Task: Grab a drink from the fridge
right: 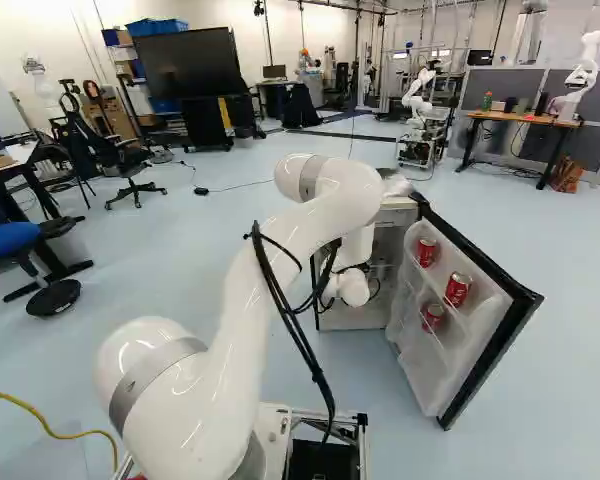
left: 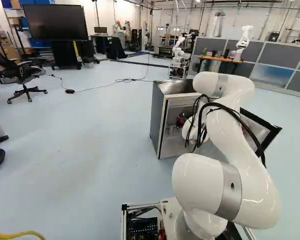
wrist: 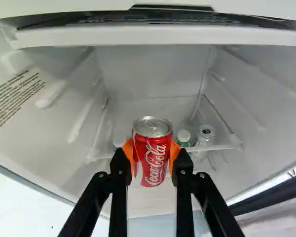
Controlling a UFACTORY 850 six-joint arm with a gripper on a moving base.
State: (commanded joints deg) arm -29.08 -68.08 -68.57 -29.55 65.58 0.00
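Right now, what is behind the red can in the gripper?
Behind the red can, deeper in the fridge, are a white-capped bottle and a silvery can. The gripper covers part of another pale thing; I cannot tell what that is, nor what the red can hides.

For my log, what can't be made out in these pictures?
Pale object: wrist view, mostly behind the end effector.
Bottle, lower part: wrist view, behind shelf edge and end effector.
Red can, far side: wrist view, turned away.
Door's inside: left base view, partly behind the arm.
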